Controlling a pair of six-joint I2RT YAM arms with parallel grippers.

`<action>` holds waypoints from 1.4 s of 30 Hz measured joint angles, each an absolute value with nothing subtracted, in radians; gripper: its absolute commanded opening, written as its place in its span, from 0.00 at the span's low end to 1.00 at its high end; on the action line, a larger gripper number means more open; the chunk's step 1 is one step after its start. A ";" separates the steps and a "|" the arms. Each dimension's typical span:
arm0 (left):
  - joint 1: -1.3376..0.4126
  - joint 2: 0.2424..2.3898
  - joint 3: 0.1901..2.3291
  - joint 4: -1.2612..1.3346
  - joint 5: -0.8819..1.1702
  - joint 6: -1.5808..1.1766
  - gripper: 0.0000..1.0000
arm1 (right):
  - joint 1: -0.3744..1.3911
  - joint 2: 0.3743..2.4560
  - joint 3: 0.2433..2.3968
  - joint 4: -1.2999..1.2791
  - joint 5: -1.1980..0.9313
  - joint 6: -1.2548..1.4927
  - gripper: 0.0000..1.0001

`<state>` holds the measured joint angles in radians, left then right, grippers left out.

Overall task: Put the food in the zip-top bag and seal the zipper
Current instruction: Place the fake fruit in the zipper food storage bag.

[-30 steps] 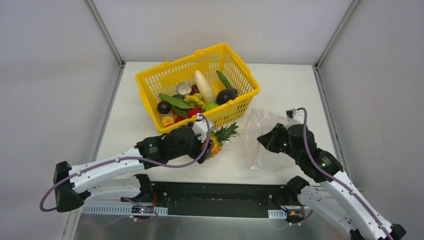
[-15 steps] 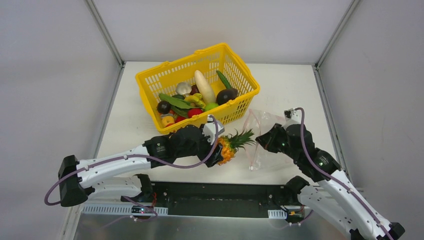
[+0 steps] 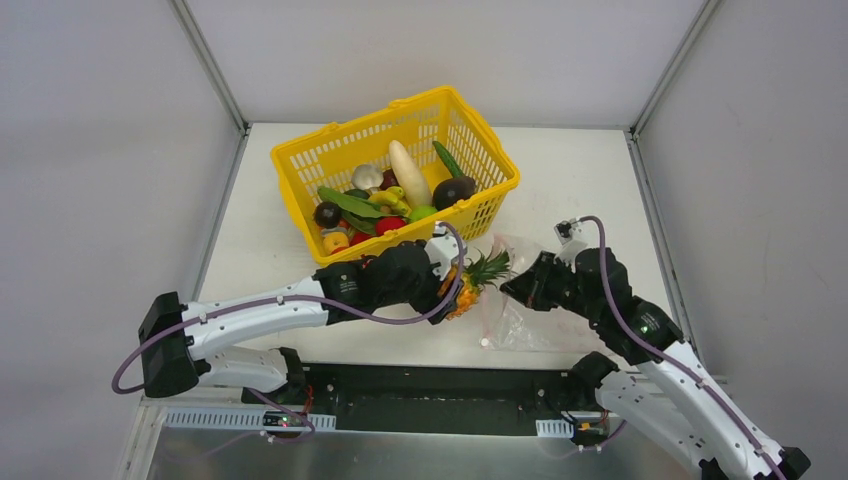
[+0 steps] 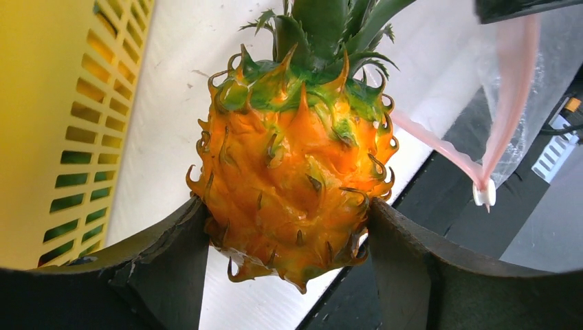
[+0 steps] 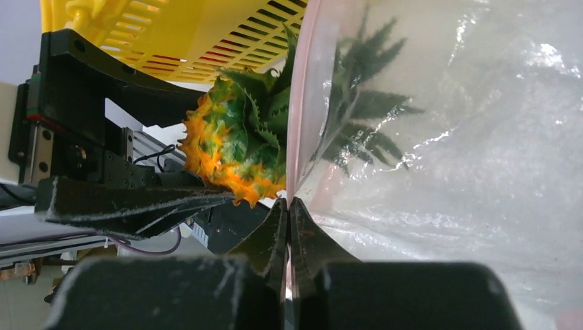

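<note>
Left wrist view is showing the left gripper (image 4: 289, 237) clamping a toy pineapple (image 4: 295, 165) by its orange body, crown pointing toward twelve o'clock. The right gripper (image 5: 289, 216) is pinching together on the pink zipper (image 5: 297, 117), lifting the zip-top bag (image 5: 447, 137); pineapple leaves are showing through its film. Overhead, the bag is lying at five o'clock from the yellow basket (image 3: 470, 215), which is holding the other food (image 3: 390, 195).
</note>
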<state>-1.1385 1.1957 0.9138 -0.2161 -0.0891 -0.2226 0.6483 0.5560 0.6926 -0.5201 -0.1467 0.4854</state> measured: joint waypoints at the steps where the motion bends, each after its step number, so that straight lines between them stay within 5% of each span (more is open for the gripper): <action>1: -1.142 1.202 0.925 -0.221 -0.083 -0.219 0.22 | 0.648 0.563 0.696 -0.521 -0.154 0.482 0.00; 28: -1.251 1.298 1.159 -0.627 -0.368 -0.157 0.25 | 0.648 0.690 0.749 -0.542 -0.162 0.344 0.00; 42: -1.258 1.205 1.125 -0.596 -0.216 -0.141 0.24 | 0.648 0.685 0.739 -0.509 -0.157 0.332 0.00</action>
<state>-1.2575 1.2049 1.1248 -0.5964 -0.2161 -0.1410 0.6476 0.6846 0.7391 -0.5095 -0.1566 0.3325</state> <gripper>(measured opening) 0.713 0.008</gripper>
